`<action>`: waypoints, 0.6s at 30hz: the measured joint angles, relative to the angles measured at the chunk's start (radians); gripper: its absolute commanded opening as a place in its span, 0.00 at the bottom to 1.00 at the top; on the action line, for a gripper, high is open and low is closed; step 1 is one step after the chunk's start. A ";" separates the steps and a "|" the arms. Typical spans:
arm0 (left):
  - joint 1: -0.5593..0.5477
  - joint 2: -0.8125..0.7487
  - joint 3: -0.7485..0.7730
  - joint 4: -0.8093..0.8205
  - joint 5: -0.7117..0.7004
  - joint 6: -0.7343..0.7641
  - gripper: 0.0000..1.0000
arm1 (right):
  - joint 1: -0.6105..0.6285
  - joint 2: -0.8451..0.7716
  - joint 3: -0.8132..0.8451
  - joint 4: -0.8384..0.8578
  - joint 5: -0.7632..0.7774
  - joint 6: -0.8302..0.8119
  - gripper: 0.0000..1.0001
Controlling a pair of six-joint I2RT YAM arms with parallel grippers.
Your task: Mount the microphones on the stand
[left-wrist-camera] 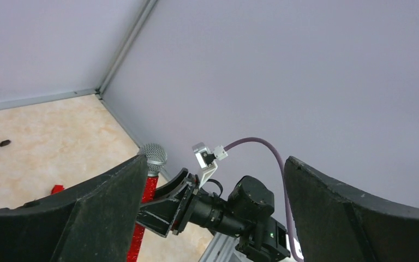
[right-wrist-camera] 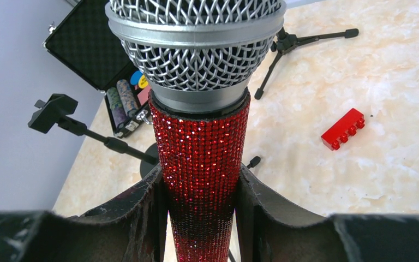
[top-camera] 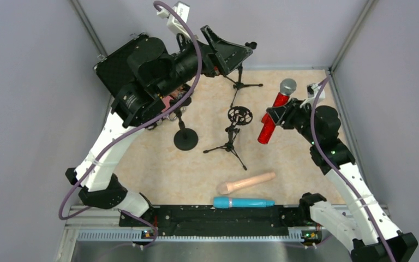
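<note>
Top external view, starting at the near edge: an all-cyan-blue stick microphone is lying flat just beyond the arm bases. An all-beige stick microphone is lying angled just behind it, close but apart. Past them, a black tripod stand with a ring-shaped holder is standing mid-table, with a black round-base stand to its left. To the right, the right gripper is clamping a glittery red microphone with a silver mesh head around its body, the head tilting toward the far side. The right wrist view is showing both fingers pressing the red barrel below the mesh. A small red studded block is lying on the beige marbled table. Farther back, a second black tripod stand is standing near the far wall. The left gripper is hanging by it, fingers spread wide and holding nothing. An open black foam-lined case is sitting at the far left, with coloured chips inside whose markings are too small to read.
</note>
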 measured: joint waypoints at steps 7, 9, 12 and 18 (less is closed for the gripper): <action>0.006 0.032 -0.026 0.039 0.112 -0.078 0.99 | 0.000 -0.021 -0.005 -0.015 -0.001 0.006 0.00; 0.006 0.032 -0.041 0.052 0.126 -0.089 0.99 | 0.000 -0.024 -0.005 -0.020 0.000 0.006 0.00; 0.006 0.032 -0.061 0.072 0.132 -0.096 0.99 | 0.000 -0.032 -0.005 -0.021 0.000 0.006 0.00; 0.009 0.031 -0.079 0.089 0.136 -0.104 0.99 | 0.000 -0.047 -0.023 -0.024 0.001 0.006 0.00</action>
